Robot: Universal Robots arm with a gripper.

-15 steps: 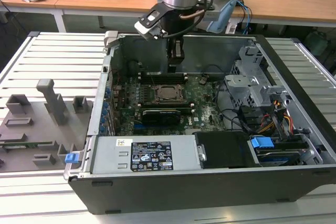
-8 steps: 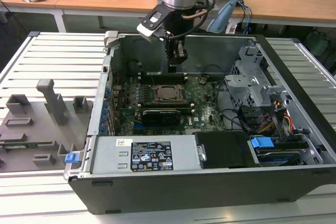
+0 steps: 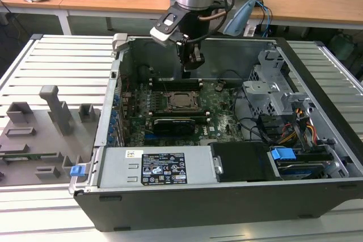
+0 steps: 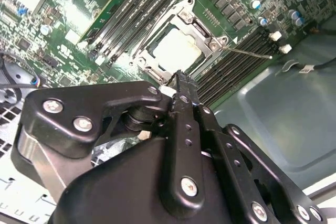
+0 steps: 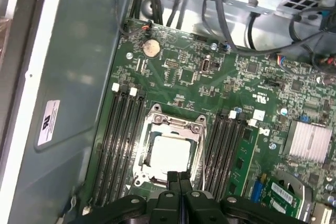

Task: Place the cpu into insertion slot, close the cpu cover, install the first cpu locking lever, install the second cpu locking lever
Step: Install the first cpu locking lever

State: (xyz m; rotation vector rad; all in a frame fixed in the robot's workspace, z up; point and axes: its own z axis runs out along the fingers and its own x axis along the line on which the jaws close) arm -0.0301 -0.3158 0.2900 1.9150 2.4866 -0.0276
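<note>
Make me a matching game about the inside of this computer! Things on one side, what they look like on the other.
Things:
1. cpu
2. cpu cover
3. hand
4. memory slots

Looks:
a. long black rows on both sides of the frame
b. pale square lying flat in the middle
c. black, fingers shut together
d. silvery frame around the pale square

Pairs: 1-b, 2-d, 3-c, 4-a.

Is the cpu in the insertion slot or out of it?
In. In the first wrist view the cpu lies flat within the insertion slot, with the cpu cover framing its pale top.
</note>
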